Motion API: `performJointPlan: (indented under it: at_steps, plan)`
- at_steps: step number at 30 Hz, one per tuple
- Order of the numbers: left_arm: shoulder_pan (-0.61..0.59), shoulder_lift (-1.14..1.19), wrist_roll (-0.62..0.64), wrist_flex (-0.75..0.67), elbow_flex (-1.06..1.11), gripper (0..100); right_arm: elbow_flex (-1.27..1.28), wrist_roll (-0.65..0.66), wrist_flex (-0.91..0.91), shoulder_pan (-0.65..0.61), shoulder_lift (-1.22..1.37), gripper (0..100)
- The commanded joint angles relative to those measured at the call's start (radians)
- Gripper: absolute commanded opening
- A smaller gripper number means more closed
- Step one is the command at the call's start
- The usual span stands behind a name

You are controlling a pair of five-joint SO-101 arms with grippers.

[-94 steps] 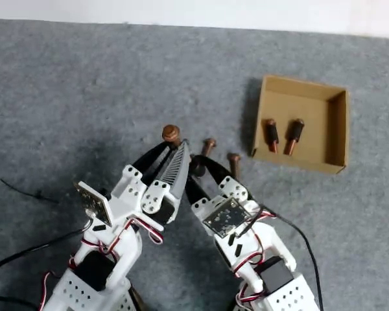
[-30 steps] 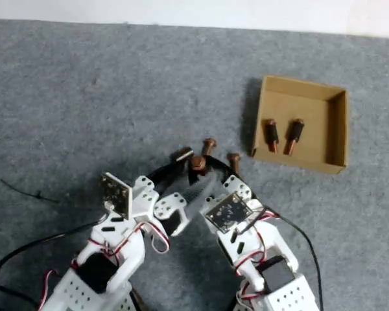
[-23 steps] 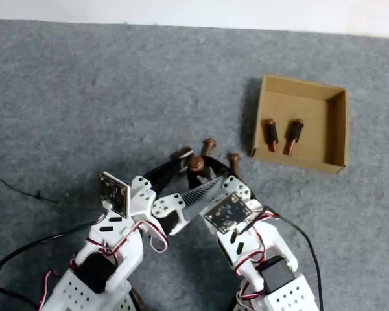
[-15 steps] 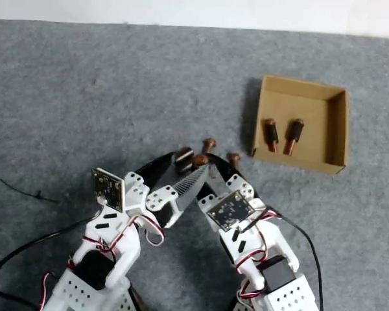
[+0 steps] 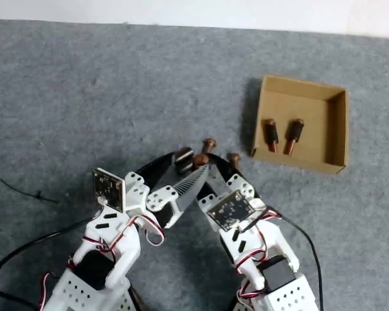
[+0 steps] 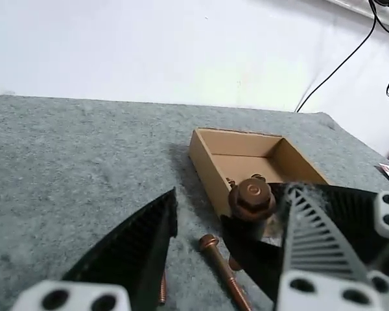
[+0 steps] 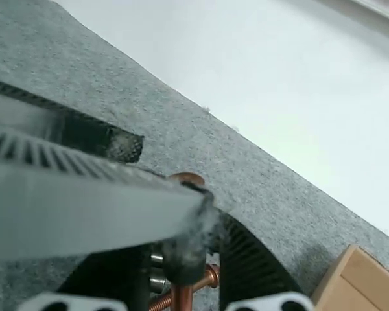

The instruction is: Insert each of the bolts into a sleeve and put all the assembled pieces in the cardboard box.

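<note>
My right gripper (image 5: 206,171) is shut on a black sleeve with a copper bolt (image 5: 200,160) standing in it, head up. The same bolt head (image 6: 251,197) sits between the spread fingers of my open left gripper (image 5: 191,163), close to its ribbed finger (image 6: 311,240). That ribbed finger (image 7: 84,214) crosses the right wrist view in front of the bolt head (image 7: 187,178). Two loose bolts (image 5: 209,144) (image 5: 234,157) lie on the grey mat just beyond. The cardboard box (image 5: 337,116) at the right holds two assembled pieces (image 5: 271,134) (image 5: 294,136).
Two black sleeves lie by the tip of the left gripper's black finger. A thin black wire (image 5: 26,192) lies at the left. The mat (image 5: 84,91) ends at a white wall at the back.
The left gripper carried the bolt down to the right gripper, let go of it and opened. Nothing has moved in the last half second.
</note>
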Motion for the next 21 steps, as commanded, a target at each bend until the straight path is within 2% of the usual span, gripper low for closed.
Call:
performJointPlan:
  at_steps: [1,5,12,21]
  plan:
    - [-0.016,-0.018,0.037,-0.02,-0.012,25,0.128,0.002,-0.01,0.01,-0.024,0.5]
    - [-0.071,-0.018,0.126,-0.023,-0.013,25,0.128,0.002,-0.01,0.016,-0.024,0.5]
    - [-0.249,-0.018,0.245,-0.023,-0.056,25,0.128,0.002,-0.031,0.056,-0.024,0.5]
    - [-0.259,-0.015,0.264,-0.02,-0.045,25,0.128,0.002,-0.031,0.059,-0.024,0.5]
